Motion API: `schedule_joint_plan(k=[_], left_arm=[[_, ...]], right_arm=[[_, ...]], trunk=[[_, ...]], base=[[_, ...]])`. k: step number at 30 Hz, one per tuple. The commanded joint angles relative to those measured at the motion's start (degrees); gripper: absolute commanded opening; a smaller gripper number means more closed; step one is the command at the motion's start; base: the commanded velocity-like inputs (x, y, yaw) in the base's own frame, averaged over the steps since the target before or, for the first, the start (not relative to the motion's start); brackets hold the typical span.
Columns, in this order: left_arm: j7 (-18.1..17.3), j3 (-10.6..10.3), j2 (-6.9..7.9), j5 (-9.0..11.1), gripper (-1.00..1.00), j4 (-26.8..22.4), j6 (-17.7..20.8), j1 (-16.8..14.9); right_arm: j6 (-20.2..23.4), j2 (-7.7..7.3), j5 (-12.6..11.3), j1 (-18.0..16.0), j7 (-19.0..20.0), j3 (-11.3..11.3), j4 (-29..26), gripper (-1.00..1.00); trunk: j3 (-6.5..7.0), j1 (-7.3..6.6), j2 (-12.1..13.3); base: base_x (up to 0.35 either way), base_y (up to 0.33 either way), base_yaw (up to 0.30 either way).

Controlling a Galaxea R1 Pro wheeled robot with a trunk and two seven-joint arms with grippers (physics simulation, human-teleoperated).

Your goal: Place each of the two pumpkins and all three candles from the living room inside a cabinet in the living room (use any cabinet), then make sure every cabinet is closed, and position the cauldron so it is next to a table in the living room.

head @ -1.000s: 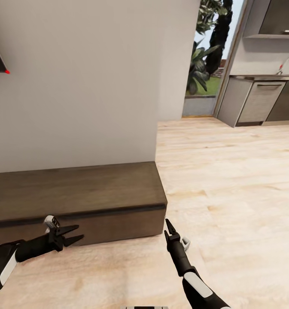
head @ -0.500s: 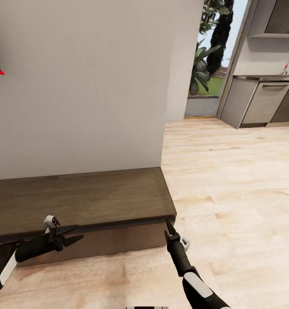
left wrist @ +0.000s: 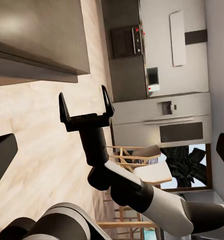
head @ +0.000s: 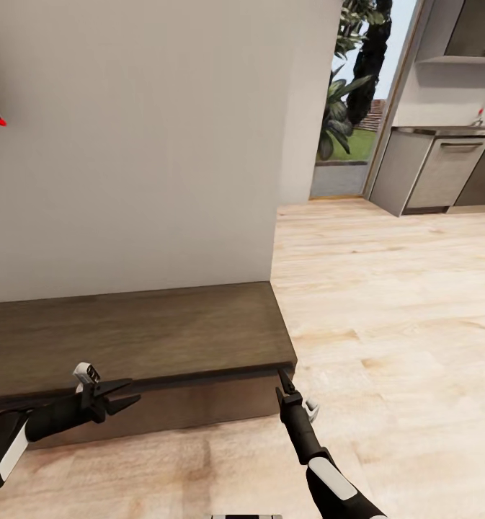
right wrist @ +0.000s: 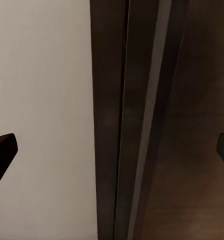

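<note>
Both tools empty and open, left tool (head: 132,391) points rightward, right tool (head: 283,380) faces the shut cabinet (head: 141,339); next, I judge, pull open its front at the right corner.

Cabinet (head: 141,339) against wall (head: 127,144); kitchen units (head: 437,169) far right.

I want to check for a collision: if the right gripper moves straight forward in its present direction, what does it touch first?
Most likely the cabinet: the right gripper points at its top front edge near the right corner, seemingly very close.
</note>
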Motion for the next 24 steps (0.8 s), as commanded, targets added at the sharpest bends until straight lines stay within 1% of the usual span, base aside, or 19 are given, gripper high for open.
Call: schedule_joint_plan(k=[1, 4, 11, 12, 16, 18, 20, 22, 24], left_arm=[[-0.22, -0.01, 0.01, -0.01, 1.00, -0.03, 0.61, -0.04], [-0.22, -0.01, 0.03, -0.01, 1.00, -0.08, 0.61, 0.00], [-0.22, -0.03, 0.08, -0.17, 1.00, 0.01, 0.52, 0.01], [-0.22, -0.03, 0.08, -0.17, 1.00, 0.02, 0.52, 0.01], [-0.22, -0.04, 0.10, -0.14, 1.00, 0.14, 0.52, 0.02], [-0.22, -0.04, 0.10, -0.17, 1.00, 0.15, 0.48, 0.02], [-0.22, -0.04, 0.10, -0.18, 1.00, 0.16, 0.46, 0.02], [-0.22, -0.04, 0.10, -0.17, 1.00, 0.20, 0.45, 0.02], [-0.22, -0.04, 0.10, -0.15, 1.00, 0.24, 0.47, 0.02]], right_arm=[[-0.44, -0.04, -0.51, -0.06, 0.18, 0.48, 0.05, 1.00], [-0.44, -0.04, -0.51, -0.07, 0.18, 0.48, 0.05, 1.00], [-0.35, -0.14, -0.43, -0.05, 0.32, 0.55, 0.02, 1.00], [-0.34, -0.16, -0.41, -0.05, 0.43, 0.55, 0.01, 1.00], [-0.23, -0.30, -0.35, -0.06, 2.66, 0.63, 0.02, 1.00], [-0.18, -0.39, -0.27, -0.07, 3.37, 0.69, -0.01, 1.00], [-0.07, -0.44, 0.66, -0.07, 4.35, 0.72, -0.04, 1.00], [0.15, -0.45, 3.57, -0.07, 6.78, 0.66, -0.04, 1.00], [0.25, -0.42, 5.14, -0.07, 7.69, 0.61, 0.01, 1.00]], trunk=[[-0.05, -0.01, -0.02], [-0.05, -0.01, -0.02], [-1.60, 0.17, -0.11], [-1.60, 0.17, -0.11], [-1.60, 0.17, -0.11], [-2.04, 0.22, -0.14], [-2.48, 0.27, -0.17], [-2.48, 0.27, -0.17], [-2.48, 0.27, -0.17]], base=[[0.000, 0.000, 0.000], [0.000, 0.000, 0.000], [0.000, 0.000, 0.000], [0.000, 0.000, 0.000], [0.000, 0.000, 0.000], [0.000, 0.000, 0.000], [0.000, 0.000, 0.000], [0.000, 0.000, 0.000], [0.000, 0.000, 0.000]])
